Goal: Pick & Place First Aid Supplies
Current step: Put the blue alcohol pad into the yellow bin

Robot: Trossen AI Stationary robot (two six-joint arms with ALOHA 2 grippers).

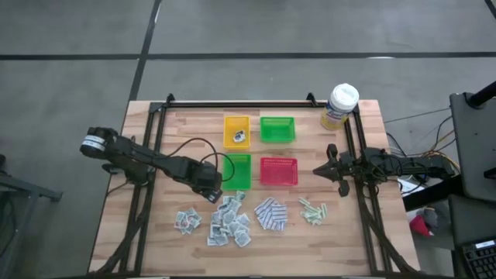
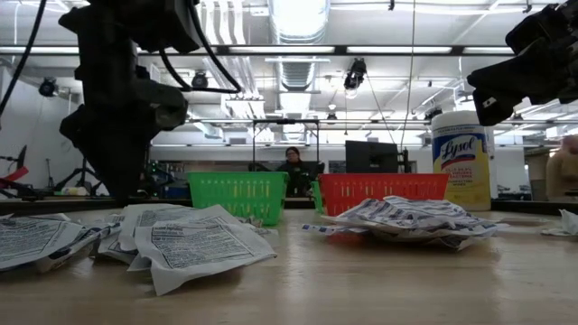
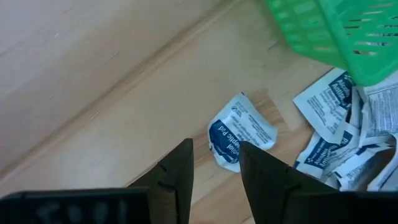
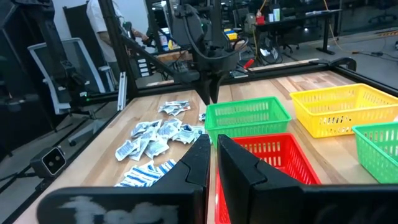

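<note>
Sitting mid-table, four trays: the yellow tray holds one packet; both green trays and the red tray look empty. First aid supplies lie scattered nearer. Left gripper hovers over them, fingers parted, gripping nothing. Right gripper waits right of the red tray, pinched closed, empty.
</note>
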